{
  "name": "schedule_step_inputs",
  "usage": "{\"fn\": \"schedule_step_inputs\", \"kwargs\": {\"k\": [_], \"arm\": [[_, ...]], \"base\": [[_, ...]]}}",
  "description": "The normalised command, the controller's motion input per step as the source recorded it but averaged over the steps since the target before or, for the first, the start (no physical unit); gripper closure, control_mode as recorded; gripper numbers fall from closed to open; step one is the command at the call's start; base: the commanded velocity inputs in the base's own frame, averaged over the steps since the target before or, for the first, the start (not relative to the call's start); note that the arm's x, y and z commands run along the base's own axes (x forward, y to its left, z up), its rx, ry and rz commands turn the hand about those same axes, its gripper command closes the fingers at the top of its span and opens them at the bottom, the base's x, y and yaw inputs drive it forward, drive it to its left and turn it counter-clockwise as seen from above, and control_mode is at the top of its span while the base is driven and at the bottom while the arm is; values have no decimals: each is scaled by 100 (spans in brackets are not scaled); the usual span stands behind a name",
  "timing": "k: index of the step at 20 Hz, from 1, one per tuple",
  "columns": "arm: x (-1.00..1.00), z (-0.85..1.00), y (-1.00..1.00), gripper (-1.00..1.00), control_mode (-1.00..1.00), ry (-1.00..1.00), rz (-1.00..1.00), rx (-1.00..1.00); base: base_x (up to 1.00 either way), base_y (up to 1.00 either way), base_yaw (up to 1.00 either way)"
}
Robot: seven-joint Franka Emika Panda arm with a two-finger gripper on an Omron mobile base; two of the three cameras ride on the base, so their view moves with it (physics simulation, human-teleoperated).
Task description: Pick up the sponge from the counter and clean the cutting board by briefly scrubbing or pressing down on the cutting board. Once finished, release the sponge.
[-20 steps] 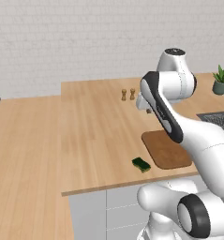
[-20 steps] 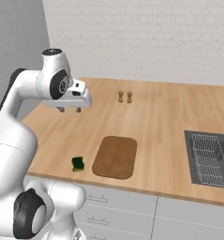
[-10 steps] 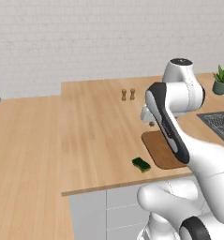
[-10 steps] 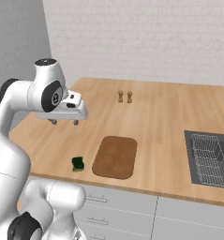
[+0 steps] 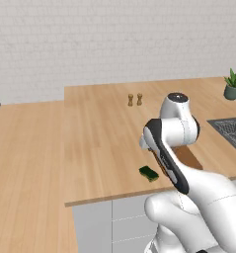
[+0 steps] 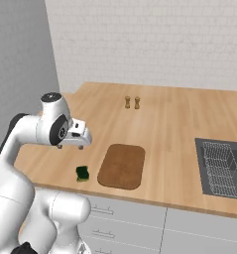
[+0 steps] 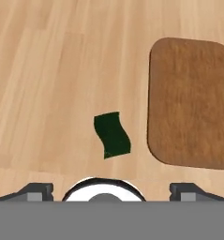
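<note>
I am hovering, fingers (image 7: 36, 190) spread wide and empty, over the sponge (image 7: 112, 134); the board (image 7: 190, 103) at three o'clock risks catching a fingertip as I descend.

Sponge (image 7: 112, 135) on counter (image 6: 174, 124) just left of cutting board (image 6: 123, 165); shakers (image 6: 132, 102) well behind

Wood surfaces, one soft pad

The counter (image 7: 48, 70) is pale matt plank wood; the cutting board (image 7: 190, 101) darker, smooth-grained reddish-brown wood; the sponge (image 7: 112, 134) matt dark green.
</note>
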Motion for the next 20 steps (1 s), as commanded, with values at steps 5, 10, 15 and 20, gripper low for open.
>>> {"fn": "schedule_step_inputs", "kwargs": {"k": [5,10,15,20], "arm": [[48,-57,0,-100,-100,16,0,-1],[30,-66,10,-100,-100,11,0,-9],[10,-49,0,-100,-100,2,2,-7],[-2,-31,0,-100,-100,0,11,0]], "base": [[0,0,0],[0,0,0],[0,0,0],[0,0,0]]}}
